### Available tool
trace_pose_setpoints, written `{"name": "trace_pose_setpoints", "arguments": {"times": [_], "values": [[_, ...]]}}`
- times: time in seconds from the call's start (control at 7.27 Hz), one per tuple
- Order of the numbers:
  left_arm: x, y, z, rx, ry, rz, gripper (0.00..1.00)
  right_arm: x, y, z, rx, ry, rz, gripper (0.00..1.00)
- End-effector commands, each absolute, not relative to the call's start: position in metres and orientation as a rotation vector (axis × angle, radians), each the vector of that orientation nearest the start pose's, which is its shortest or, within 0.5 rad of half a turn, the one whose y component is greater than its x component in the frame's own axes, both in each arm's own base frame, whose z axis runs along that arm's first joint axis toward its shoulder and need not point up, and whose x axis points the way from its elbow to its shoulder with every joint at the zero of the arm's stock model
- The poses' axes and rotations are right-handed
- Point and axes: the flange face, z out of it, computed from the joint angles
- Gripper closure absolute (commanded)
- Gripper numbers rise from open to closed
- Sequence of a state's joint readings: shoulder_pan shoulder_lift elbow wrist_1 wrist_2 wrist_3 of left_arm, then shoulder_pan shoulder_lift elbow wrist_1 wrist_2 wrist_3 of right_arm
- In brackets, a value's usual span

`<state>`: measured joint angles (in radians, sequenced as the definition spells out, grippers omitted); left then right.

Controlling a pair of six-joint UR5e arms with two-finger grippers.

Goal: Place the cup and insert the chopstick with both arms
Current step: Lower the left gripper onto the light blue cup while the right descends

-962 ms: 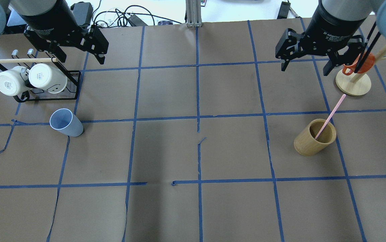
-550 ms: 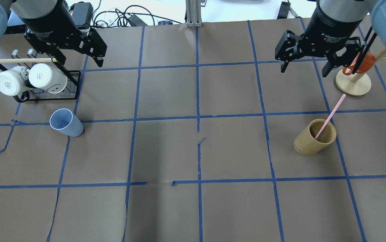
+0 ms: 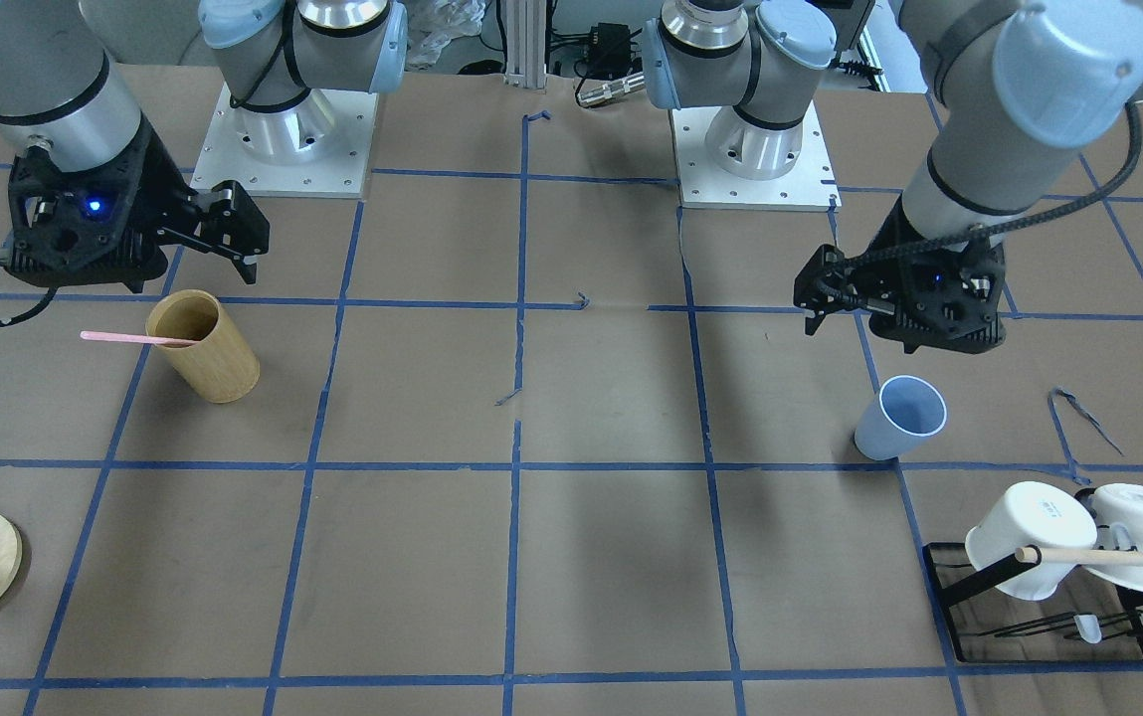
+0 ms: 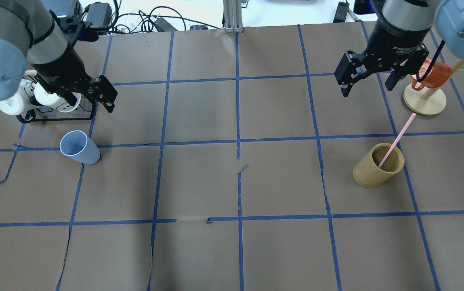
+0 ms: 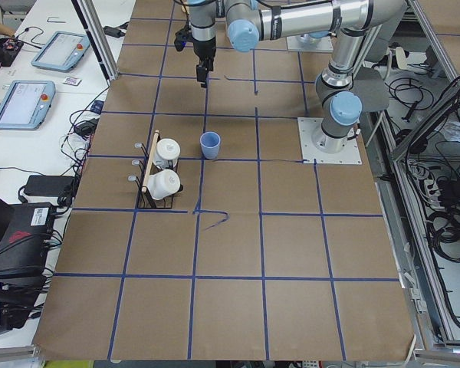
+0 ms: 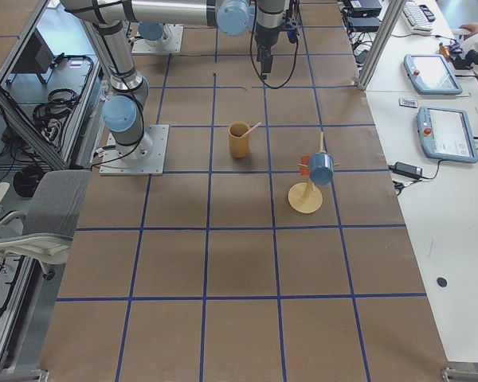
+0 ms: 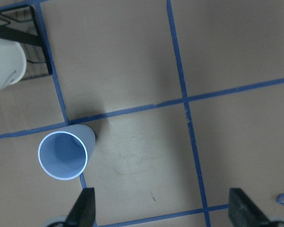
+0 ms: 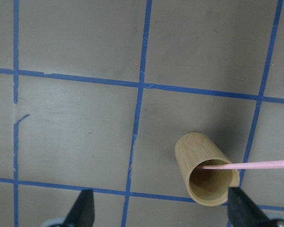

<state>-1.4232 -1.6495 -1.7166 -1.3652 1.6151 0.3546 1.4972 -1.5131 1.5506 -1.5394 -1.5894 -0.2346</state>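
Near the rack, the pale-blue cup stands upright; left pincer, right pincer agape.

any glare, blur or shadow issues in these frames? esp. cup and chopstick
Left wrist view: blue cup sharp, fingertips at the bottom edge soft. Right wrist view: chopstick and bamboo holder crisp, no glare. Overhead view: area beyond the table blown out white; broad soft shadows on the paper. Side views: cup and chopstick tiny, little detail.

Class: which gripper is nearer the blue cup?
Left. The left gripper hovers just beyond the cup, by the rack; the right gripper is across the table, near the bamboo holder.
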Motion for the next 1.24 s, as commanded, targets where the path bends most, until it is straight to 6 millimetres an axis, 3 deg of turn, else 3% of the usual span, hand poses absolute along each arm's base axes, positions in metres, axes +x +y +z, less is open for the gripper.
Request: {"name": "trace_pose_setpoints", "arguments": {"times": [0.0, 0.14, 0.69, 0.83, 0.96, 1.1], "values": [[-0.014, -0.509, 0.296, 0.295, 3.055, 0.008, 0.0, 0.053, -0.519, 0.44, -0.644, 3.202, 0.288, 0.0], [-0.003, -0.508, 0.283, 0.336, 3.056, 0.043, 0.0, 0.044, -0.518, 0.425, -0.825, 3.225, 0.406, 0.0], [0.005, -0.507, 0.256, 0.328, 3.008, 0.157, 0.03, 0.044, -0.511, 0.398, -0.858, 3.189, 0.477, 0.0], [0.005, -0.506, 0.253, 0.324, 3.011, 0.163, 0.1, 0.044, -0.511, 0.397, -0.858, 3.189, 0.477, 0.0], [0.005, -0.506, 0.253, 0.327, 3.012, 0.162, 0.39, 0.045, -0.511, 0.396, -0.858, 3.187, 0.479, 0.0], [0.005, -0.507, 0.255, 0.326, 3.01, 0.153, 0.78, 0.045, -0.511, 0.396, -0.853, 3.191, 0.474, 0.0]]}}
